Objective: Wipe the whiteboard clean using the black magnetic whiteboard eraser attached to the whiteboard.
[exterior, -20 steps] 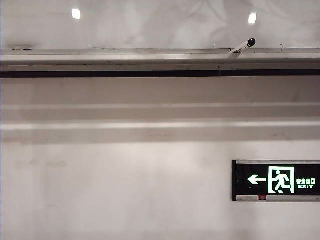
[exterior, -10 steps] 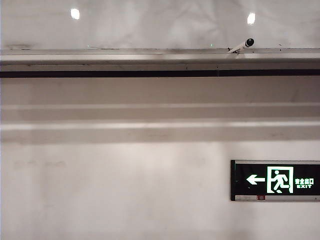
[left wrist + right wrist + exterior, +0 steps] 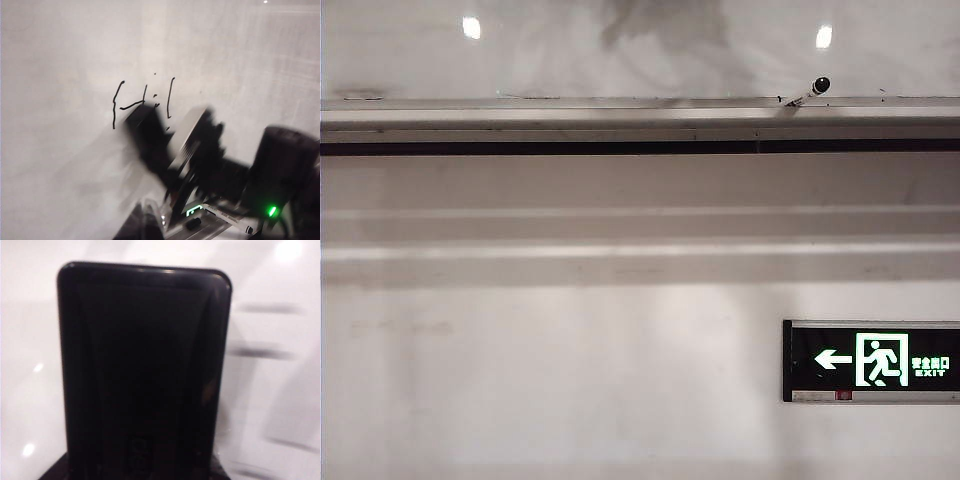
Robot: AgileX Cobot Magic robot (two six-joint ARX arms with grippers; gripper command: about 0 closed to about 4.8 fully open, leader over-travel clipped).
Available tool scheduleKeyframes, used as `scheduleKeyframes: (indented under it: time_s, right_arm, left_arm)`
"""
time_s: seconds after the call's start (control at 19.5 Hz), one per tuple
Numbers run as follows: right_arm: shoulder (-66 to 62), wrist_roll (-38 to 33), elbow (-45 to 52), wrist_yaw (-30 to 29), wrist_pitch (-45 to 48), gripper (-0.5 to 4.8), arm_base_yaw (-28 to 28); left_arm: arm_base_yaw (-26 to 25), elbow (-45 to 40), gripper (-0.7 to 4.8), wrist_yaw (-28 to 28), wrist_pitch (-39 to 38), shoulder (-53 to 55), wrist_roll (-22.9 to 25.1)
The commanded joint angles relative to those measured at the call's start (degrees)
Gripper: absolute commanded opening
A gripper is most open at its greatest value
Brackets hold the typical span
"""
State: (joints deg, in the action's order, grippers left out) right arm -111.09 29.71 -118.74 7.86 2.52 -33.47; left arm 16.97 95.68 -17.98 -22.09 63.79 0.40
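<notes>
Glossy white panel fills the top of the exterior view: the whiteboard (image 3: 570, 50), carrying two bright light reflections, grey smudges and a dark blurred patch near its upper middle. Its silver edge rail (image 3: 620, 112) runs the full width beneath it, with a marker pen (image 3: 808, 92) lying tilted on the rail toward the right. Below the rail is matte white wall (image 3: 570, 380), and a black-and-green exit sign (image 3: 872, 361) is fixed at lower right. Neither arm shows directly in this view. Left wrist view — the board surface bears black handwritten strokes (image 3: 142, 102), and a heavily blurred dark arm (image 3: 165, 150) crosses in front of the board just beside those strokes; a second marker (image 3: 227, 219) lies low in that picture near a dark unit with a green light (image 3: 272, 211). The left gripper itself is just visible at the bottom of the left wrist view; its fingers are fully closed. Right wrist view — the black eraser (image 3: 142, 370) fills most of the picture, held upright at the right gripper (image 3: 140, 472) against the white board, the fingers set at a middling width on it; whether it touches the surface cannot be told.
</notes>
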Motion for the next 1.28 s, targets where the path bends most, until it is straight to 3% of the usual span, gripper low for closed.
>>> scheduleKeyframes:
  time_s: [0.05,0.15,0.31,0.51,0.67,0.87,1.13,1.28]
  right_arm:
    - [-1.0,7.6,-0.1,2.0,2.6,1.87,-1.6]
    - [-0.9,9.3,-0.2,9.5,10.2,1.87,-1.7]
    - [-0.9,12.7,-5.6,16.5,8.5,1.77,-0.7]
    - [-0.9,10.0,-12.5,16.6,7.1,1.77,2.2]
    - [-1.1,4.2,-13.0,9.3,-1.7,1.77,3.8]
    - [-2.4,3.3,-13.0,3.7,-13.8,1.65,2.5]
    - [-4.6,4.0,-13.0,3.8,-17.5,1.65,0.9]
    - [-4.5,3.9,-13.0,9.4,-15.5,1.81,0.0]
  left_arm:
    - [0.1,0.2,-0.06,-0.3,0.3,-0.2,0.0]
    - [0.1,0.2,-0.06,-2.2,0.1,-0.3,0.0]
    - [0.1,0.2,-0.05,-3.3,0.0,-0.3,0.0]
    - [0.1,0.2,-0.05,-3.3,0.0,-0.3,0.0]
    - [0.1,0.2,-0.06,-3.3,-0.1,-0.3,0.0]
    - [0.1,0.2,-0.06,-3.3,-0.1,-0.3,0.0]
    - [0.1,0.2,-0.06,-3.3,-0.2,-0.3,0.0]
    - [0.1,0.2,-0.05,-3.3,-0.5,-0.6,0.0]
